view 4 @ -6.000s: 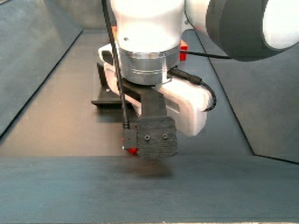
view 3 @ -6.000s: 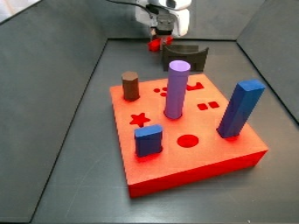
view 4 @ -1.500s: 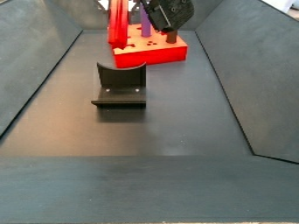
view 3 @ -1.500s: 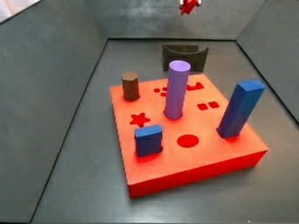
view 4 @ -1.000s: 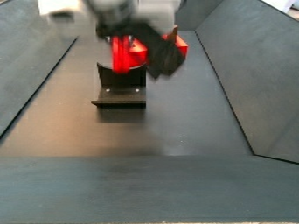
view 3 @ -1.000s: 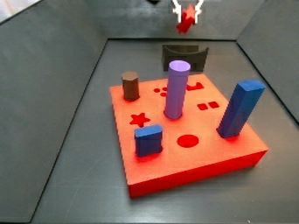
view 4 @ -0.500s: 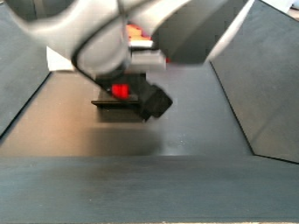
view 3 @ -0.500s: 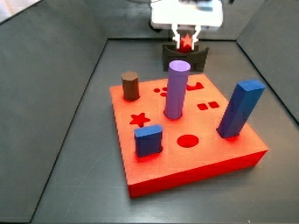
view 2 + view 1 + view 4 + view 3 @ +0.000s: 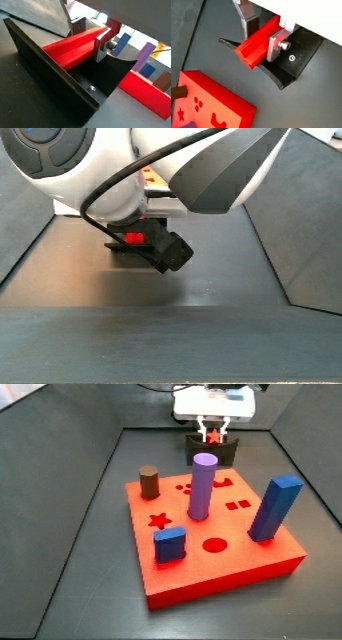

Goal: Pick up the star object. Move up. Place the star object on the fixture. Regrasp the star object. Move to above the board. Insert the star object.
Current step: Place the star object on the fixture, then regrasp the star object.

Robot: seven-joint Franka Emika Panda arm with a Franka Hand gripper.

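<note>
The gripper (image 9: 264,36) clasps the red star object (image 9: 256,44) right over the fixture (image 9: 284,67); placing is in hand; next, I judge, comes releasing it there, then regrasping.

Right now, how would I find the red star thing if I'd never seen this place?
Find the big red board with tall pegs, then the dark fixture behind it. Over the fixture hangs the tool, and the star object is the long red bar pinched between its silver fingers, the only red piece off the board.
</note>
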